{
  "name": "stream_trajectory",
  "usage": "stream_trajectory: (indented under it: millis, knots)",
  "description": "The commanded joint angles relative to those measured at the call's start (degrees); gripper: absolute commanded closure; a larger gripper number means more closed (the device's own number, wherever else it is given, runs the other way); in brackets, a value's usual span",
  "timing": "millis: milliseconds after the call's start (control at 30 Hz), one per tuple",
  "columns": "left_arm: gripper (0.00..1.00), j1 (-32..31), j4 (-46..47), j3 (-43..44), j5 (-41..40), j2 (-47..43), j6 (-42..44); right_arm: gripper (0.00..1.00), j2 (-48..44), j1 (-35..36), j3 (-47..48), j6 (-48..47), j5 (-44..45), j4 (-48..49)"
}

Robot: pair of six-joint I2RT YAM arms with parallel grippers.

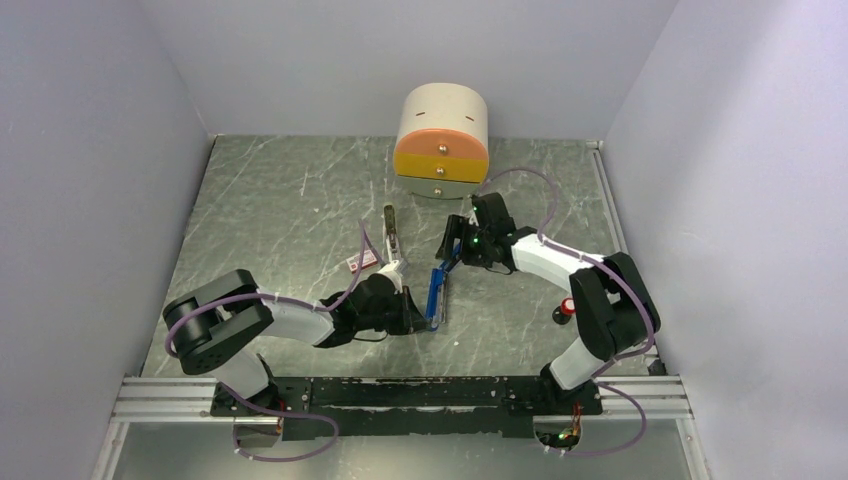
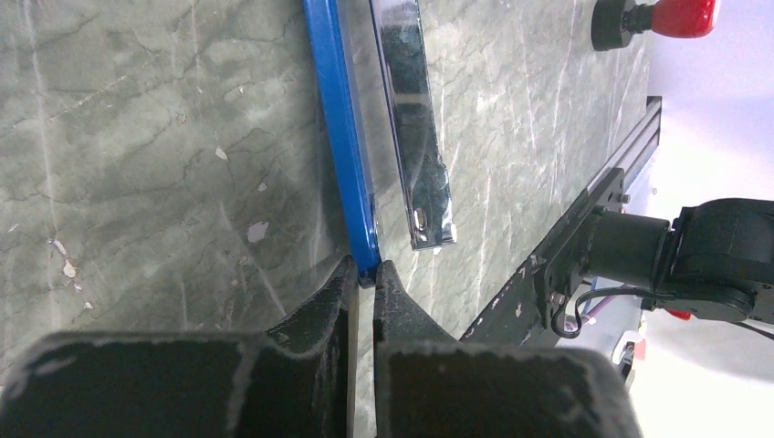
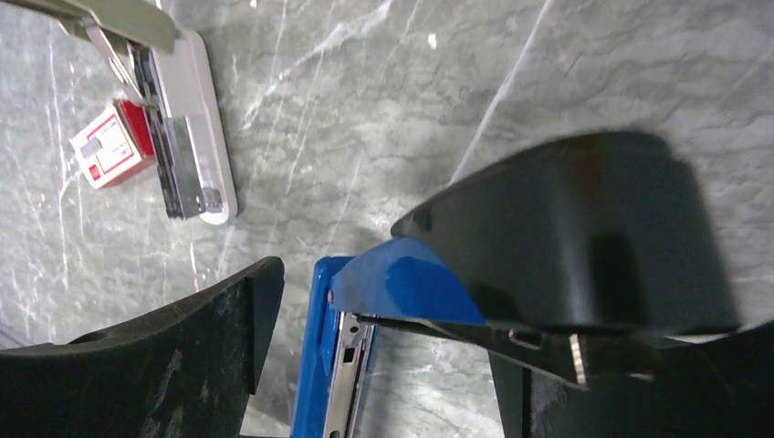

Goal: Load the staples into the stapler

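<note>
Left arm [image 1: 290, 318], right arm [image 1: 545, 258]: white link shells, black joints | cables [image 1: 530, 171]: lilac, looped from the bases [image 1: 240, 375] at 6 o'clock | right wrist: green light [image 1: 473, 240] | gripper fingers [image 2: 319, 319]: matte black, scuffed edges

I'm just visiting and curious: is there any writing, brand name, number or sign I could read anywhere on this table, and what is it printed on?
Nothing can be read in any view.
The red-and-white box: its white label carries print, too small and blurred to read.
The blue stapler: no lettering shows.
The round drawer unit: no lettering shows.
</note>
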Motion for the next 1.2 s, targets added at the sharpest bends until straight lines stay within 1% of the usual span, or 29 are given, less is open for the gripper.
stream_trajectory:
  millis: [0, 67, 100, 233, 300, 433, 633, 733, 833, 900, 1100, 1167]
  knots:
    - [0.95, -0.8, -6.1, -1.8, -1.6, 2.3, 1.5, 0.20, -0.9, 1.7, -2.5, 1.6, -2.9, 3.4]
    - [0.95, -0.7, -6.4, -1.7, -1.7, 2.2, 1.5, 0.23, -0.9, 2.4, -3.4, 2.0, -3.2, 3.6]
    - [0.95, -0.8, -6.5, -1.7, -1.8, 2.1, 1.5, 0.26, -1.0, 2.7, -3.9, 2.2, -3.4, 4.0]
    - [0.95, -0.6, -6.8, -1.8, -2.2, 1.8, 1.6, 0.44, -1.9, 3.9, -5.9, 2.6, -4.1, 5.5]
    - [0.95, -0.5, -6.8, -1.8, -2.1, 1.7, 1.7, 0.49, -1.8, 4.5, -6.1, 2.5, -4.2, 5.7]
    - [0.95, 0.0, -6.5, -2.2, -1.9, 1.6, 1.8, 0.54, -0.7, 5.4, -5.9, 2.4, -4.6, 6.0]
    - [0.95, 0.4, -6.5, -2.8, -2.0, 1.0, 1.6, 0.75, 0.5, 7.0, -4.4, 2.6, -2.6, 4.8]
    - [0.93, 0.7, -6.6, -3.1, -2.1, 0.7, 1.7, 0.79, 1.0, 8.3, -2.9, 2.2, 0.5, 2.8]
    - [0.91, 0.9, -6.4, -3.4, -2.1, 0.4, 1.6, 0.81, 1.2, 9.7, -1.7, 1.8, 3.5, 1.3]
    - [0.86, 1.1, -6.6, -3.6, -2.1, 0.3, 1.5, 0.82, 1.6, 10.7, -0.7, 1.5, 6.1, -0.2]
    - [0.62, 1.5, -12.0, -2.9, -5.0, -2.3, 1.2, 0.85, 4.3, 13.6, 4.5, -0.1, 15.8, -5.3]
    - [0.52, 1.6, -14.5, -2.9, -6.1, -4.2, 1.0, 0.85, 5.5, 14.2, 6.6, -0.9, 18.9, -7.4]
